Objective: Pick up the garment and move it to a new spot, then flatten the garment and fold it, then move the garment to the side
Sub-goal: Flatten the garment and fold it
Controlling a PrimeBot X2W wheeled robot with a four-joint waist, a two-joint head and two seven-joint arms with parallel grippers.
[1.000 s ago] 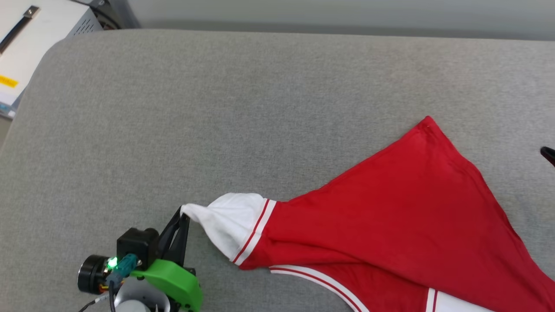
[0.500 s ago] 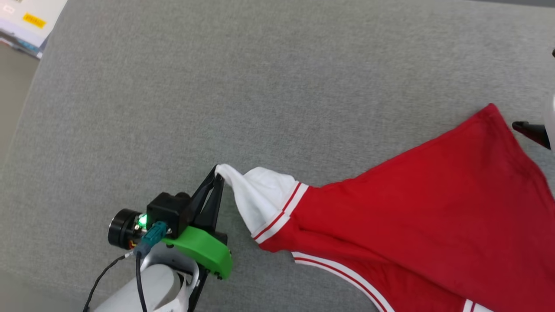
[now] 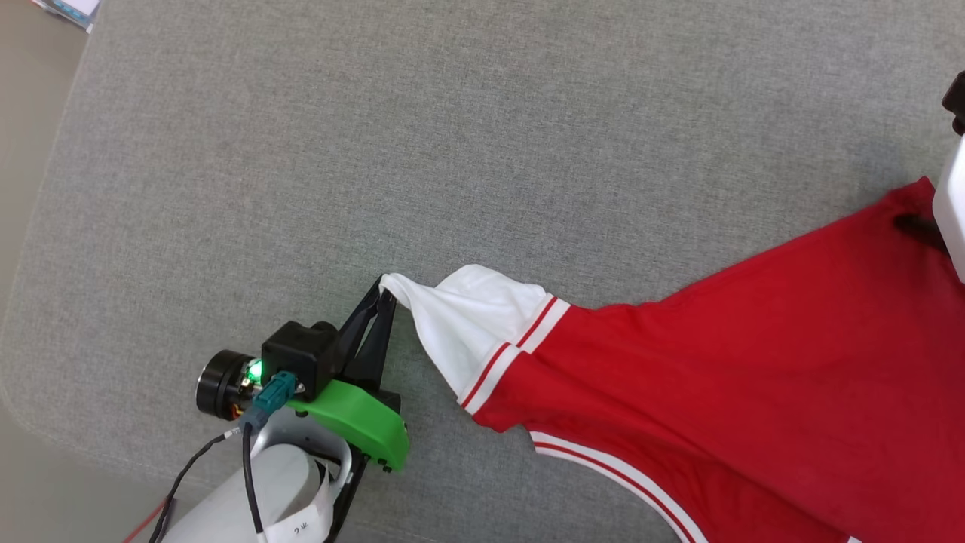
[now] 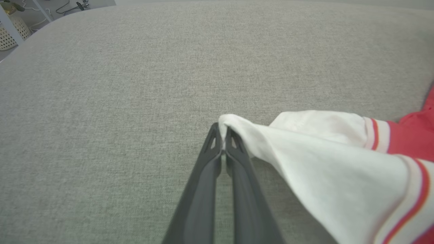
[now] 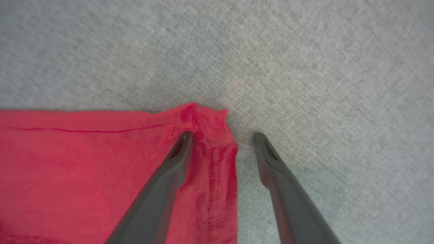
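Flattening is proceeding: left gripper [image 4: 222, 130] is clamping the garment [image 3: 716, 362] sleeve; right gripper [image 5: 222, 135], spread wide, is straddling its hem corner; folding is pending.

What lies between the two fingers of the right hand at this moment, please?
A red hem corner of the garment and a strip of bare grey surface, seen in the right wrist view.

We're seeing the garment [image 3: 716, 354] lying mostly flat on the grey padded surface [image 3: 377, 151], red body spreading toward the right, its white short sleeve with red-and-white striped trim stretching taut to the left, tip lifted, one red hem corner bunching up.
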